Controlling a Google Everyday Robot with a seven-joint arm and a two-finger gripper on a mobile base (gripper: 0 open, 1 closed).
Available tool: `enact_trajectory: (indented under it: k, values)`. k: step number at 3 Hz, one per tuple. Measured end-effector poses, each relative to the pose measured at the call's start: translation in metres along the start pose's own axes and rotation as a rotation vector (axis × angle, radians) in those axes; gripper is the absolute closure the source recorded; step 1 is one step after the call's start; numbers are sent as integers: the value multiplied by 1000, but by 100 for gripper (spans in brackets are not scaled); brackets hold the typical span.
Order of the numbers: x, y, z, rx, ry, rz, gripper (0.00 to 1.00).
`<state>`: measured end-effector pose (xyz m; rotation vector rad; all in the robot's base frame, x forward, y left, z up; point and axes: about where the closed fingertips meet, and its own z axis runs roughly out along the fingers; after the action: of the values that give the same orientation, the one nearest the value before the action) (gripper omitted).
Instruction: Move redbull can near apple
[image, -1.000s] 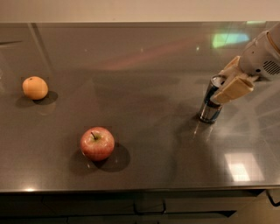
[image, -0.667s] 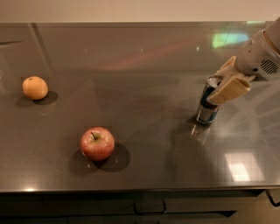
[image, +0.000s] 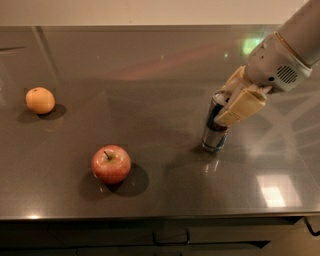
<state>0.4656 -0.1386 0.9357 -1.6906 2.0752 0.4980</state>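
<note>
- We see a dark grey, glossy countertop filling most of the view, with a pale wall running behind its far edge.
- Below the near edge we make out dark cabinet fronts.
- The polished surface reflects the room lights: a bright square patch at the near right and a small greenish glint at the far right.
- The redbull can is on the right half of the countertop, leaning slightly; we cannot tell whether its base touches the surface.
- The gripper sits at the top of the can, its beige fingers closed on either side of the upper part, so it has hold of the can.
- The white arm reaches in from the upper right corner.
- The apple rests near the front edge, left of centre and well apart from the can, with its stem up and a shadow to its right.
- An orange lies at the far left, well apart from the apple.
</note>
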Motion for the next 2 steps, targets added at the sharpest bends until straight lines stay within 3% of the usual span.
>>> enact_trajectory:
  k: [1, 2]
  values:
    - [-23, 19, 13, -56, -15, -54, 100]
    - [-43, 33, 23, -72, -15, -113, 100]
